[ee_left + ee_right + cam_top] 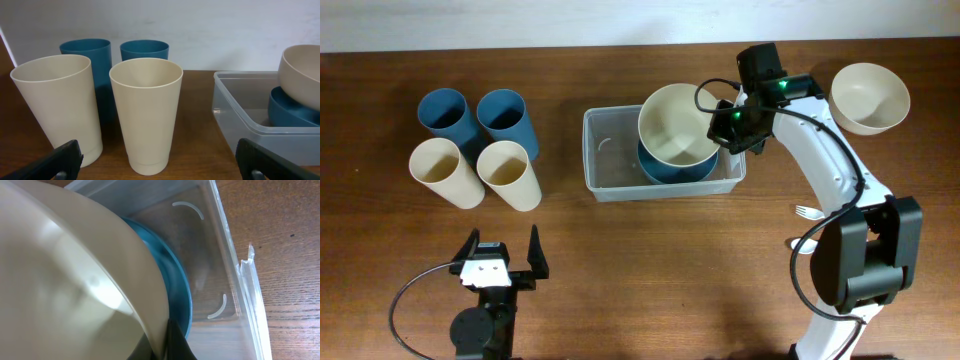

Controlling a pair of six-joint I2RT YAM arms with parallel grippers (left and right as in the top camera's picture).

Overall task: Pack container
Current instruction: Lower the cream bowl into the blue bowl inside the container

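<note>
The clear plastic container [610, 160] sits mid-table and holds a blue bowl [665, 170] at its right end. My right gripper [727, 122] is shut on the rim of a cream bowl [675, 122], held tilted just above the blue bowl. In the right wrist view the cream bowl [65, 280] fills the left, the blue bowl [172, 287] shows under it, inside the container [240, 280]. My left gripper [502, 262] is open and empty near the front edge, facing the cups; the container [240, 120] shows at the right of its view.
Two blue cups [447, 117] [507, 120] and two cream cups [445, 172] [508, 175] stand at the left. Another cream bowl [869, 97] sits at the far right. A white fork [807, 212] lies by the right forearm.
</note>
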